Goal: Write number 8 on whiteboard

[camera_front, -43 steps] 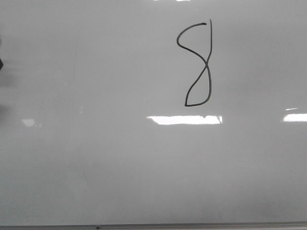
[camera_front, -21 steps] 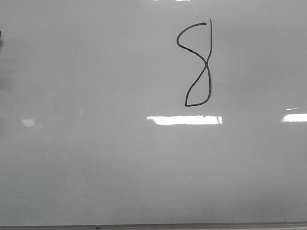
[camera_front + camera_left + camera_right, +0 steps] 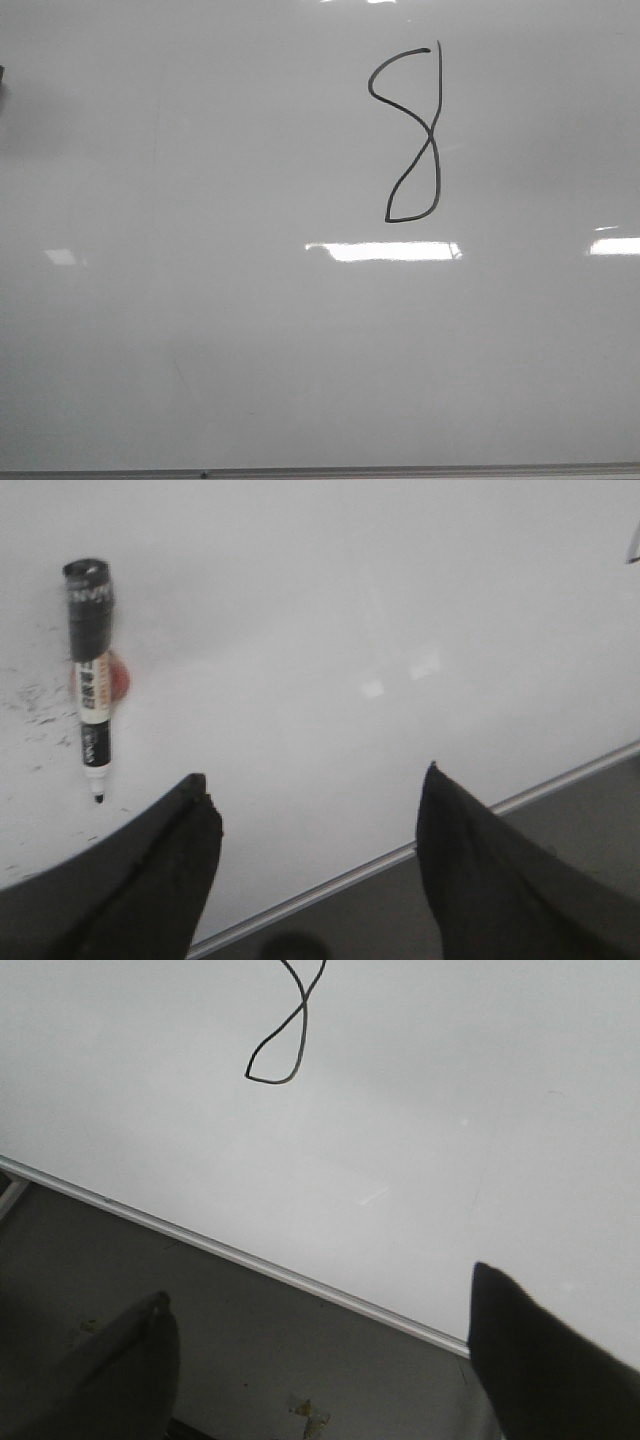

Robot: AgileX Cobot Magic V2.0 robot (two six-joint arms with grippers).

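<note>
The number 8 (image 3: 411,135) stands finished on the upper right of the whiteboard (image 3: 200,300). Both the left pincer (image 3: 315,810) and right pincer (image 3: 320,1330) are released and empty, the marker (image 3: 90,675) lying uncapped on the board. Best to retreat clear without smudging the ink.

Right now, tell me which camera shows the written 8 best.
The front view: the whole number 8 shows, both loops and the overshooting top stroke, on the whiteboard. The right wrist view catches only its lower loop. The left wrist view shows just a bit of it, at its upper right edge.
</note>
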